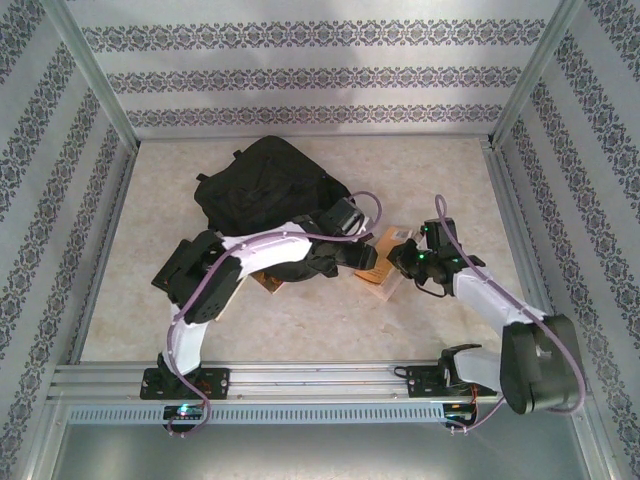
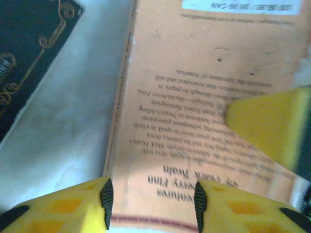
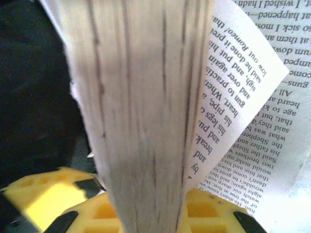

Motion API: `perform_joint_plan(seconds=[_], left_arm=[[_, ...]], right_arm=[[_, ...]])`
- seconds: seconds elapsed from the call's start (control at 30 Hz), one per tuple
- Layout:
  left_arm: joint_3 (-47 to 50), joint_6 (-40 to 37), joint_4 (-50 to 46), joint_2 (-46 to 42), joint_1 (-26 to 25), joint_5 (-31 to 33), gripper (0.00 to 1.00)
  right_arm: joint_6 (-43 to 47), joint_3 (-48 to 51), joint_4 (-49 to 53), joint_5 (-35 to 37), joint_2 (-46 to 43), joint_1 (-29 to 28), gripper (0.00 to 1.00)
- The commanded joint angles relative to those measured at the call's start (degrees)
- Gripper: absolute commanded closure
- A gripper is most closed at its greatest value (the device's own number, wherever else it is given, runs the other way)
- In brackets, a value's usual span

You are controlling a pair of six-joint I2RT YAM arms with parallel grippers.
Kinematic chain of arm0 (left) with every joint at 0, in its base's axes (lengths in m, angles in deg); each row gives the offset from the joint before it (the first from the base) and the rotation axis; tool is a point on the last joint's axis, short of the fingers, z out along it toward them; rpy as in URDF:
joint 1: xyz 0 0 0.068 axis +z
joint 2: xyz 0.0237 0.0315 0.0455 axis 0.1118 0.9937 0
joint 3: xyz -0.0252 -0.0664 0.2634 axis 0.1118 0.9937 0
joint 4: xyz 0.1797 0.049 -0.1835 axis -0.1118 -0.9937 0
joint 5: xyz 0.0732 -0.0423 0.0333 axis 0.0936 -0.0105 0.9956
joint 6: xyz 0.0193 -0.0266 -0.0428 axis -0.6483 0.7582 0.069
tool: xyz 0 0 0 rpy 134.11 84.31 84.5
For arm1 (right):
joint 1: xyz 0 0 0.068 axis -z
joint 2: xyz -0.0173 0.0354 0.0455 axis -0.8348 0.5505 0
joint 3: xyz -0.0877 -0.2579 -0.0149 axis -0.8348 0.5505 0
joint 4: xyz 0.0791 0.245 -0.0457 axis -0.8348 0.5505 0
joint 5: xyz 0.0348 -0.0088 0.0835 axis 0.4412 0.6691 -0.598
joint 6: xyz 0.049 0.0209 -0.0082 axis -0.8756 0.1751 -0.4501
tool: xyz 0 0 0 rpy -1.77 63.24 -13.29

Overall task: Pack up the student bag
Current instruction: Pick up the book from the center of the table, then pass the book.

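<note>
- Student bag (image 1: 265, 185) lies toward the far edge of the table (image 1: 450, 180), left of the middle. It is black, soft and slumped, with a rounded far end and creased fabric, and it is much bigger than the books near it.
- An orange paperback (image 2: 194, 97) sits close to the bag's near right corner, between the two grippers.
- On its back cover, upside down from the left wrist, I can make out "Finn" and "Mark Twain". The smaller text below is too blurred to read.
- A white barcode label (image 2: 238, 5) sits at the cover's far end, and its digits are not legible.
- A dark book (image 2: 24, 63) with gold scrollwork lies beside the paperback, with a strip of pale table between them. Its gold lettering is cut off and unreadable.
- The left gripper (image 2: 151, 204) hovers over the near end of the cover with its yellow fingers spread, pinching nothing.
- The right gripper (image 3: 146, 208) has its yellow fingers pressed against both sides of the paperback's block of pages, seen edge-on.
- One leaf curls away from that block, and on it and the page behind I can read "Romeo", "Shepherd" and "heard".
</note>
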Motion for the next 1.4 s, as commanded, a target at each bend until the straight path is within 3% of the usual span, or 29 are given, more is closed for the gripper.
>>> perform_joint_plan(seconds=[0.0, 0.2, 0.4, 0.57, 0.7, 0.83, 0.93, 1.07, 1.37], left_arm=[[-3.4, -1.3, -4.4, -8.0, 0.7, 2.0, 0.47], [-3.9, -4.0, -8.1, -17.2, 3.3, 3.8, 0.4], [-2.1, -8.4, -12.1, -23.2, 9.0, 1.1, 0.31], [4.7, -8.4, -4.3, -28.2, 13.3, -12.7, 0.24], [6.0, -9.5, -3.4, -29.4, 13.9, -16.0, 0.22], [10.7, -2.7, 6.1, -30.1, 16.1, -24.8, 0.23], [16.0, 5.8, 19.7, -30.9, 17.6, -30.7, 0.28], [19.7, 14.5, 33.4, -30.8, 18.2, -35.7, 0.44], [22.7, 23.4, 46.9, -30.3, 19.2, -38.2, 0.93]], right_arm=[[5.3, -4.4, 4.8, 5.4, -4.5, -1.5, 0.93], [9.5, -8.0, 4.8, 2.7, -11.6, -3.7, 0.95], [12.4, -11.8, -0.5, -6.8, -14.4, -5.5, 1.0], [14.0, -13.7, -6.4, -13.8, -15.3, -9.1, 1.0], [13.2, -16.1, -9.1, -19.1, -13.6, -11.5, 1.0], [12.4, -17.1, -11.7, -22.6, -12.7, -14.1, 1.0], [12.3, -17.3, -12.7, -23.7, -12.3, -15.6, 1.0], [12.5, -17.1, -11.4, -20.6, -12.3, -15.8, 1.0], [11.9, -16.3, -8.6, -14.1, -11.9, -14.1, 0.99]])
